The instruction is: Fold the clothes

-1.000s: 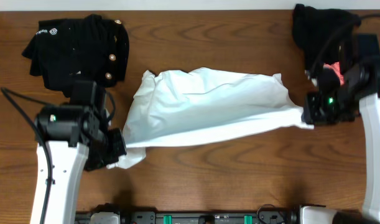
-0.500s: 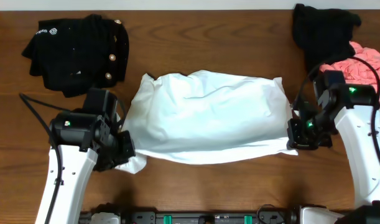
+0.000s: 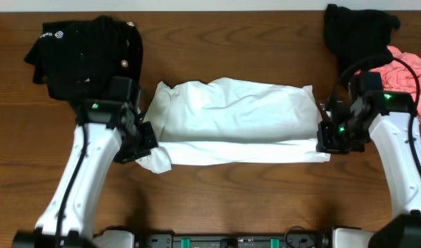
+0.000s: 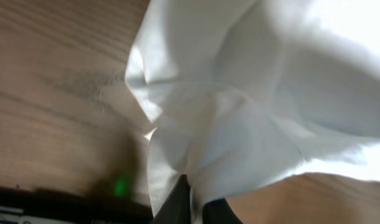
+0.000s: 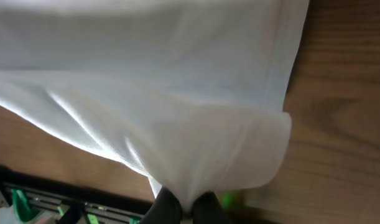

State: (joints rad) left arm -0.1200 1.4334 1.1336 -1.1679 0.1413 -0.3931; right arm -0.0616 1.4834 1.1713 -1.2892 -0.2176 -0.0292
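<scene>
White T-shirt (image 3: 234, 114) bunched into a long band across counter (image 3: 231, 207). Left hand (image 3: 145, 143) pinched tight on shirt's left end; right hand (image 3: 326, 139) pinched tight on its right end. Gold-buttoned black garment (image 3: 86, 58) beyond shirt's far left corner; black piece (image 3: 355, 31) and pink piece (image 3: 406, 69) beyond its far right corner.

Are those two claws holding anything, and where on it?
Both pinch the white T-shirt: left gripper at its left end, right gripper at its right end.
</scene>
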